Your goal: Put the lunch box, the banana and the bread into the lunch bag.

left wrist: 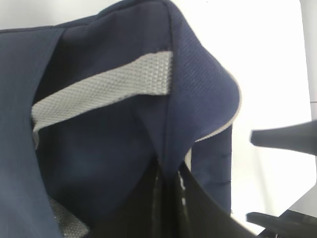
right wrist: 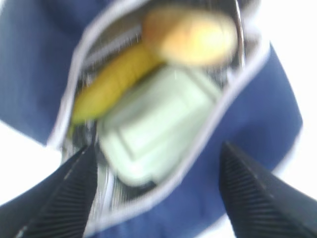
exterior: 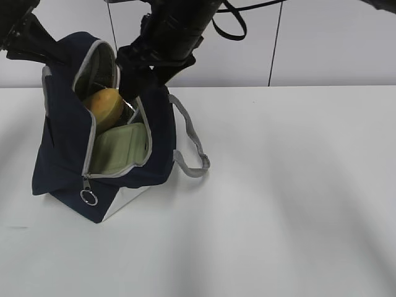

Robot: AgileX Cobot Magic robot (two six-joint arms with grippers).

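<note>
White table (exterior: 297,204), one filled lunch bag (exterior: 65,142)

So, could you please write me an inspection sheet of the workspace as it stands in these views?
Surface: white table, bare apart from the bag.
Job's things: lunch bag unzipped, mouth held open; bread, banana and lunch box all lie inside it.
Clutter: nothing seen.
Grippers: left gripper shut on the lunch bag's fabric edge; right gripper open above the bag's mouth, holding nothing.
Cables: a black cable loops off the right arm, above the table.
Surroundings: white panelled wall behind the table.
</note>
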